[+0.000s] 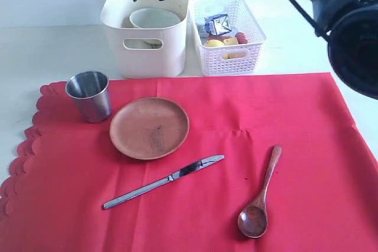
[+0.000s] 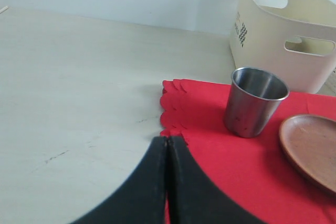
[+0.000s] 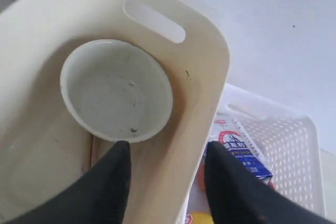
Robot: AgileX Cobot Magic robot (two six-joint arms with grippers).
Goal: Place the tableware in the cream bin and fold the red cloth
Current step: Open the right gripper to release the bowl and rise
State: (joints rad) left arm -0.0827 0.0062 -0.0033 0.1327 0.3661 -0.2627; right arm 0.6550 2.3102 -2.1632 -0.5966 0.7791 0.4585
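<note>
Nearest me lies the dark wooden spoon [image 1: 263, 188], farthest of the tableware from the tall cream plastic bin [image 1: 144, 57]. It lies on the large red cloth [image 1: 307, 146], which is spread flat and unfolded in front of the bin.

- The steel knife [image 1: 164, 182] lies on the cloth, a little closer to the bin than the spoon.
- The round brown wooden plate [image 1: 149, 128] lies closer again, squarely before the bin.
- The steel cup [image 1: 90, 95] stands upright near the bin's front corner.
- The white ceramic bowl [image 3: 116, 90] sits inside the bin, upright on its floor.
- I see no chopsticks.

The right gripper [image 3: 167, 153] hangs over the bin with its jaws apart and nothing in them. One finger is above the bin's inside and the other is beyond its side wall, towards the white lattice basket [image 1: 227, 57]. The left gripper [image 2: 167, 148] has its jaws pressed together, empty, low over the cloth's scalloped edge on the far side of the cup from the bin.

My reading is that the bowl is in and the withdrawal is next. I'd lift straight up before swinging away, so that neither finger clips the bin's rim. Then I'd go for the plate or cup.
</note>
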